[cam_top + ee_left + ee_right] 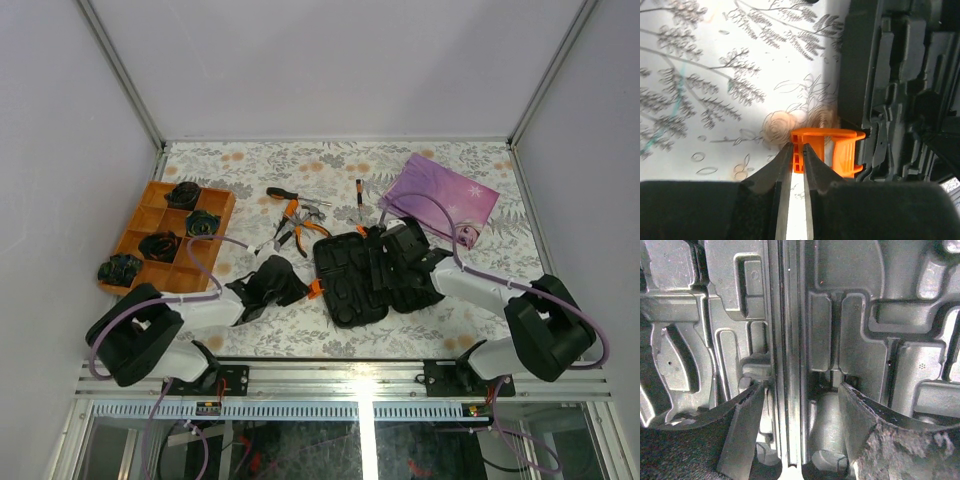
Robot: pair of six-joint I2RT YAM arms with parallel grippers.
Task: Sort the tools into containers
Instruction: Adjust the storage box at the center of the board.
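Observation:
The black tool case (352, 280) lies open at the table's middle, its moulded slots empty. My left gripper (303, 290) is at its left edge. In the left wrist view the gripper (797, 149) is shut on the rim of the orange latch (837, 150), beside the case (900, 90). My right gripper (388, 250) is over the case. It is open (802, 390), and its fingers straddle the case's hinge ridge (790, 340). Beyond the case lie a screwdriver (283, 194), orange-handled pliers (298, 226) and a second screwdriver (359, 194).
An orange divided tray (150, 222) with black coiled lumps stands at the back left. A purple bag (442, 194) lies at the back right. The table has a floral cloth and white walls on three sides.

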